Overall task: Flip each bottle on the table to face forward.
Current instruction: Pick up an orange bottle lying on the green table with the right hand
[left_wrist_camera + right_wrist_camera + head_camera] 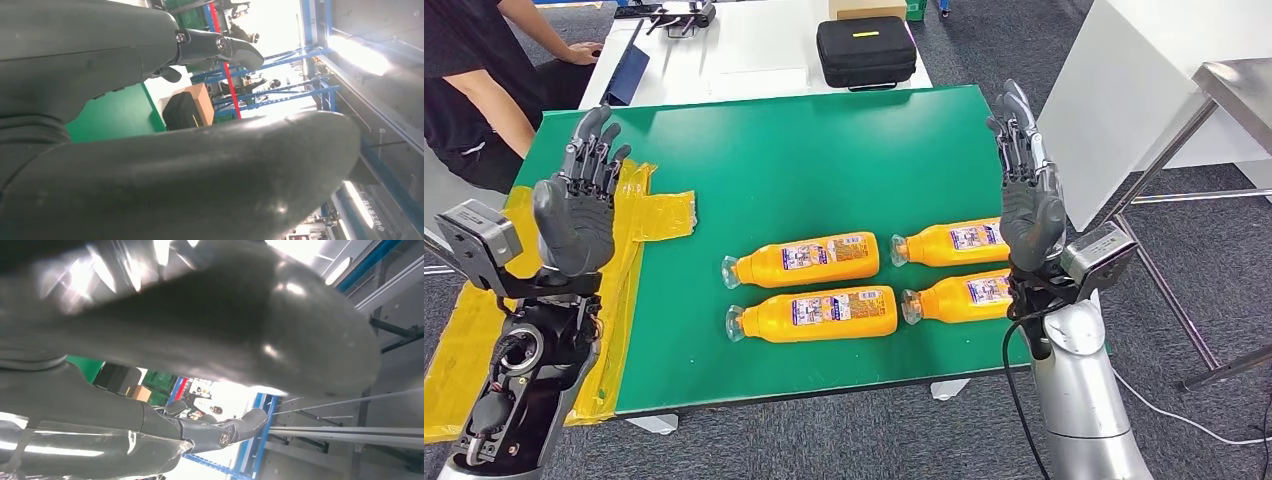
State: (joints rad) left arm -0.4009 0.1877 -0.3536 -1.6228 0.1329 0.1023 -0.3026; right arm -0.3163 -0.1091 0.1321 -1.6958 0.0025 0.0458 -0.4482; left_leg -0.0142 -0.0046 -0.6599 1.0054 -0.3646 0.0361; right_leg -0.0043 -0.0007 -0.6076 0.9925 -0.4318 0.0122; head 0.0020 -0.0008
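- Lying flat on the green table [824, 130] are four orange bottles, set in two rows, caps pointed toward the left hand [576, 210]: far-left bottle [802, 259], near-left bottle [814, 314], far-right bottle [951, 243], near-right bottle [959, 296].
- Both hands are raised with fingers spread, nothing held; the right hand [1027, 195] is high above the table.
- Neighbours could easily get knocked, since the rows are packed close.
- Round bottles could be rolled off pretty easily.

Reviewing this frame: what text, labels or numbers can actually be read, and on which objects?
None can be read.
Four orange bottles: each has a blue and white label, print too small to read.
Black case: a yellow mark on the lid, no legible letters.
Brown box: no text visible.
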